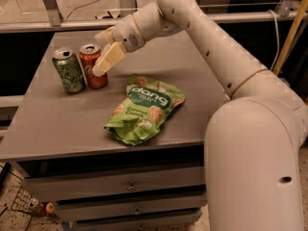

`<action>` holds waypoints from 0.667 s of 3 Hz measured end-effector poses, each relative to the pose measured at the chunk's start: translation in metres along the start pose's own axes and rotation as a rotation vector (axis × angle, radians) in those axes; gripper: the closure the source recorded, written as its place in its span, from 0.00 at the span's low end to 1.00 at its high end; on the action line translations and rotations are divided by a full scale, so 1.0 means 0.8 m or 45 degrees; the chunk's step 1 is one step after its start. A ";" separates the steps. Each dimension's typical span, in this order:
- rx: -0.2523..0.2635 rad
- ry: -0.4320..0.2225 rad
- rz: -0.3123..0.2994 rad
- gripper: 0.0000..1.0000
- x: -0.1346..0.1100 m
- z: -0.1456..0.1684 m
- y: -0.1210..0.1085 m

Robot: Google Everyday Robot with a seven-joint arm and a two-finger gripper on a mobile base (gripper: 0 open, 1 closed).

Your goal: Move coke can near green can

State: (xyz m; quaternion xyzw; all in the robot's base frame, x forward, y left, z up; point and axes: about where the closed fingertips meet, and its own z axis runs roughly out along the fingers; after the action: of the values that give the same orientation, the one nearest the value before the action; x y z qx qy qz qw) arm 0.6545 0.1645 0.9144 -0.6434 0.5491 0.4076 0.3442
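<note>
The coke can (90, 69) stands upright at the table's back left, red with white script and a silver top. The green can (69, 72) stands upright just left of it, almost touching. My gripper (99, 53) is at the coke can's right side, a little above the table. It is open, and its cream near finger (108, 59) overlaps the can's right edge in view. The far finger (102, 35) is behind the can's top. The coke can rests on the table.
A flat green "dang" snack bag (144, 109) lies in the middle of the grey table (57, 129), right of the cans. Drawers (130, 186) sit under the tabletop. My white arm (216, 47) reaches in from the right.
</note>
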 end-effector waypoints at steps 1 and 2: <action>0.115 0.096 0.120 0.00 0.044 -0.053 0.004; 0.315 0.222 0.241 0.00 0.082 -0.142 0.021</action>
State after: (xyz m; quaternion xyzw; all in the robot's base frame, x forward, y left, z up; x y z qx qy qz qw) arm 0.6586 0.0332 0.9043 -0.5746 0.6808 0.3102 0.3318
